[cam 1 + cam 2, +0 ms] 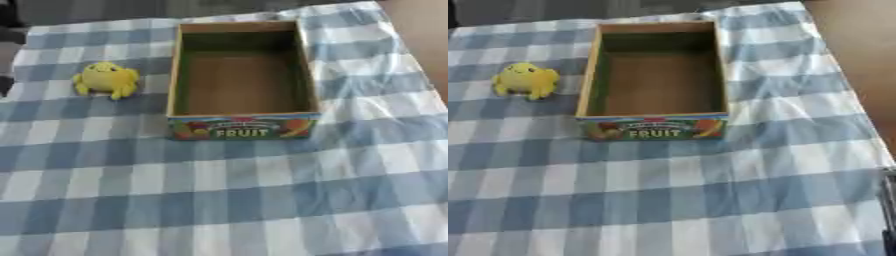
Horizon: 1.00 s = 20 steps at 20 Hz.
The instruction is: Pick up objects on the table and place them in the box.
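Checked cloth covers the tabletop [262,200]; the empty box [242,125] sits open-topped for loading, yellow toy [106,78] beside it. Neither hand shows, so their state is unknown.

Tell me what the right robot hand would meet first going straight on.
Cannot say: only a dark sliver shows at the lower right edge, perhaps that robot hand, its direction unreadable. Nearest it lies only checked cloth; the fruit box sits farther off.
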Each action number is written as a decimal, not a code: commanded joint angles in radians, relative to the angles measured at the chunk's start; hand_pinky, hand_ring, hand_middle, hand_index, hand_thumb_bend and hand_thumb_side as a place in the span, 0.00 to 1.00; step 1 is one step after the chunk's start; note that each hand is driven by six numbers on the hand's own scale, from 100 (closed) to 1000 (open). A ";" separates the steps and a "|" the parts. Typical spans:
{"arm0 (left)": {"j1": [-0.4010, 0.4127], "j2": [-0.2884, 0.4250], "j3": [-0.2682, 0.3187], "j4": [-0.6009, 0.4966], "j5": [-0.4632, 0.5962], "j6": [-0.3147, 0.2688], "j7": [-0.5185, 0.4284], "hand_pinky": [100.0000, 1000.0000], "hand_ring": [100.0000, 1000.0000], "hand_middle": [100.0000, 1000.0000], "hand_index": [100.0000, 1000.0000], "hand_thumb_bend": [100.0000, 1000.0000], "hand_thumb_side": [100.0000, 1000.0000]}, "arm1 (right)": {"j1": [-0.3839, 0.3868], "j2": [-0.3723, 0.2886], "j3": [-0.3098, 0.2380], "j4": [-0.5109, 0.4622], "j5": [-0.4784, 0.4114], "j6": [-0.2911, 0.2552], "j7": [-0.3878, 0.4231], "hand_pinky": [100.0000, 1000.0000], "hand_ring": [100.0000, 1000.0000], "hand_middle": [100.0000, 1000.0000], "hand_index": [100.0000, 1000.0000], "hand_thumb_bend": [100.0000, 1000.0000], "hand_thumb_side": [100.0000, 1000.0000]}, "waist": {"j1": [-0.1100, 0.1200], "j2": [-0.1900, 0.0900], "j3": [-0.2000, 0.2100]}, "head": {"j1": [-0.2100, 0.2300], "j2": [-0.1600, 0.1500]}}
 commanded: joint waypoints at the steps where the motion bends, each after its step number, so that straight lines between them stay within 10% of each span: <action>1: -0.053 -0.013 -0.005 0.030 0.025 -0.050 -0.131 0.77 0.80 0.80 0.99 0.00 0.23 | -0.004 -0.024 0.002 -0.018 -0.008 -0.001 0.007 0.93 0.85 0.58 0.84 0.00 0.71 | -0.002 -0.021 -0.001 | 0.007 -0.008; 10: -0.147 -0.063 -0.028 0.088 -0.007 -0.050 -0.249 0.81 0.81 0.79 0.98 0.31 0.42 | -0.003 -0.023 0.007 -0.018 -0.012 0.000 0.015 0.93 0.85 0.58 0.84 0.00 0.71 | 0.000 -0.021 -0.015 | 0.023 -0.019; 20: -0.204 -0.110 -0.057 0.168 -0.168 -0.050 -0.225 0.81 0.82 0.81 1.00 0.27 0.16 | -0.007 -0.021 0.009 -0.018 -0.016 -0.001 0.021 0.94 0.86 0.58 0.84 0.00 0.71 | 0.010 -0.013 -0.039 | 0.042 -0.035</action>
